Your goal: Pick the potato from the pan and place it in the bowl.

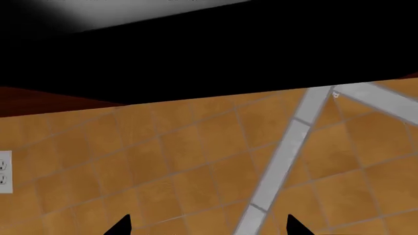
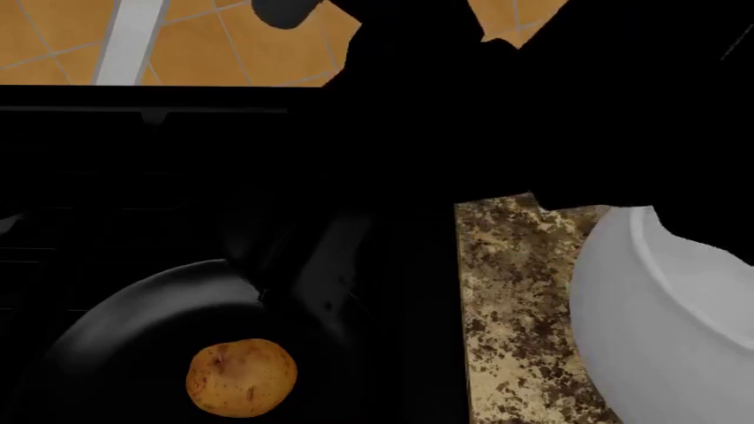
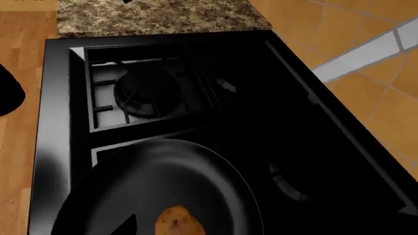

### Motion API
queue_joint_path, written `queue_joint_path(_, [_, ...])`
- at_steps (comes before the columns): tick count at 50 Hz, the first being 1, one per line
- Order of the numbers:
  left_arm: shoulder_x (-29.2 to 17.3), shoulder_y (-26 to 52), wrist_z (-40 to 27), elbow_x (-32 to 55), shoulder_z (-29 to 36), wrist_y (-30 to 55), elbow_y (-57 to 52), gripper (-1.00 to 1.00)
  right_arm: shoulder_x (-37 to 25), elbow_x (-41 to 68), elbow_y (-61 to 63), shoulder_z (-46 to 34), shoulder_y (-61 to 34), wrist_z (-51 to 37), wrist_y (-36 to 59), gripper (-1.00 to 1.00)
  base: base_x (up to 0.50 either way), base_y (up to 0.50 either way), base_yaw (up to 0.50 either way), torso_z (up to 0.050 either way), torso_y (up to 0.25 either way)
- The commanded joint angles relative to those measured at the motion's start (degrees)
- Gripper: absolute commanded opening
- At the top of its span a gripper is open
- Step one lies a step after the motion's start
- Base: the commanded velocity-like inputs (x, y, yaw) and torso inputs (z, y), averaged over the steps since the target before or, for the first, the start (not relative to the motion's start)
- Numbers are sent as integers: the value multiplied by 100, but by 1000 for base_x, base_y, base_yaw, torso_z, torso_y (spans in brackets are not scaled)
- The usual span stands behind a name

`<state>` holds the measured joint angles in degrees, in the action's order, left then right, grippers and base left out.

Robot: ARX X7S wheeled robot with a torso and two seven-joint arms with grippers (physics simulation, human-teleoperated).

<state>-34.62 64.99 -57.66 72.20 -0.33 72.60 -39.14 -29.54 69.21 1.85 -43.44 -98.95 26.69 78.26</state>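
The golden-brown speckled potato [image 2: 242, 378] lies in the black pan [image 2: 130, 336] on the stove, at the lower left of the head view. The white bowl [image 2: 672, 336] stands to the right on the granite counter. In the right wrist view the potato [image 3: 177, 223] lies in the pan [image 3: 163, 171], below my open right gripper [image 3: 207, 229]. One dark fingertip [image 3: 127, 225] shows beside the potato, clear of it; the other is lost against the dark stove. My left gripper [image 1: 207, 230] is open and empty, facing an orange tiled wall. The pan's handle is hidden.
A black stove with a grate and burner [image 3: 147, 90] lies beyond the pan. Speckled granite counter [image 2: 518, 309] runs between stove and bowl. A dark arm [image 2: 495, 106] fills the upper middle of the head view. A wall outlet [image 1: 4, 171] shows on the tiles.
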Motion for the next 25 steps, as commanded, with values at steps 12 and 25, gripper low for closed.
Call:
queue_joint_path(12, [-129, 24, -705, 491, -160, 252, -57, 100, 147, -912, -306, -1312, -409, 2132, -680, 100, 0, 0, 0, 0, 0])
queue_joint_path(25, [-99, -123, -573, 237, -36, 72, -34, 100, 256, -1215, -502, -1696, -315, 2343, -885, 100, 0, 0, 0, 0, 0])
